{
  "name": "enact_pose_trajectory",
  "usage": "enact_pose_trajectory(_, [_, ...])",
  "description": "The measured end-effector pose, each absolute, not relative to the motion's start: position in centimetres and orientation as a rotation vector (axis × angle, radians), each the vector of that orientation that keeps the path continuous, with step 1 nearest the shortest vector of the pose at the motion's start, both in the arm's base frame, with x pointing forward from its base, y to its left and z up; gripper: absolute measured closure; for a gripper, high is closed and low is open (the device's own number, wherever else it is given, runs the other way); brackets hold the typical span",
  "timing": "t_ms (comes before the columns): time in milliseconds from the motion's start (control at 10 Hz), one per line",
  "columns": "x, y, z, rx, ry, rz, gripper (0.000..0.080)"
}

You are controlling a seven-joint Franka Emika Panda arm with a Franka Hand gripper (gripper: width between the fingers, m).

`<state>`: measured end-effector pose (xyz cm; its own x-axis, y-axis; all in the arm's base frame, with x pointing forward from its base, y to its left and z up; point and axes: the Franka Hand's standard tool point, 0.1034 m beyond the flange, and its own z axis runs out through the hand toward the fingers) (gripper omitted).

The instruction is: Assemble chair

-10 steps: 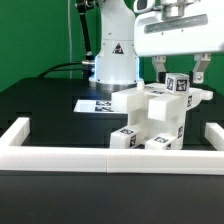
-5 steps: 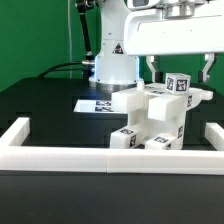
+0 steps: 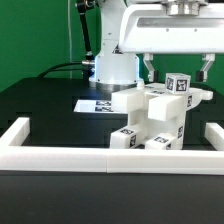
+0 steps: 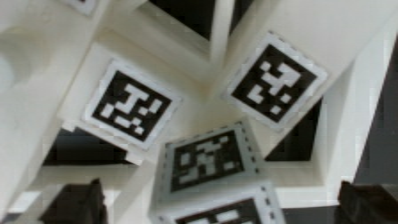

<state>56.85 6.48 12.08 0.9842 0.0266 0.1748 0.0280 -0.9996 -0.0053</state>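
The pincer [image 3: 177, 68] has risen at upper right, jaws wide and released, clear of the chair [image 3: 150, 118]. That placement looks finished.

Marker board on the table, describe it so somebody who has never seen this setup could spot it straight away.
Find the robot's white base at the back of the black table. Just in front lies the marker board, partly hidden behind the chair. Unlike the blocky stepped chair and the raised white border rail, it is a thin flat sheet bearing only tags.
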Motion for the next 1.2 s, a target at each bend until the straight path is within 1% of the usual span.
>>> enact_pose_trajectory(300, [56.79,6.32,12.01,-3.131,-0.225,-0.272,0.015])
enact_pose_trajectory(400, [56.79,6.32,12.01,-3.131,-0.216,-0.272,0.0266])
enact_pose_trajectory(500, [56.79,6.31,12.01,-3.131,-0.21,-0.272,0.0402])
enact_pose_trajectory(600, [56.79,6.31,12.02,-3.131,-0.185,-0.273,0.0402])
enact_pose_trajectory(700, [56.79,6.31,12.01,-3.131,-0.162,-0.272,0.0513])
enact_pose_trajectory(1200, [56.78,6.33,12.01,-3.084,0.357,-0.267,0.0513])
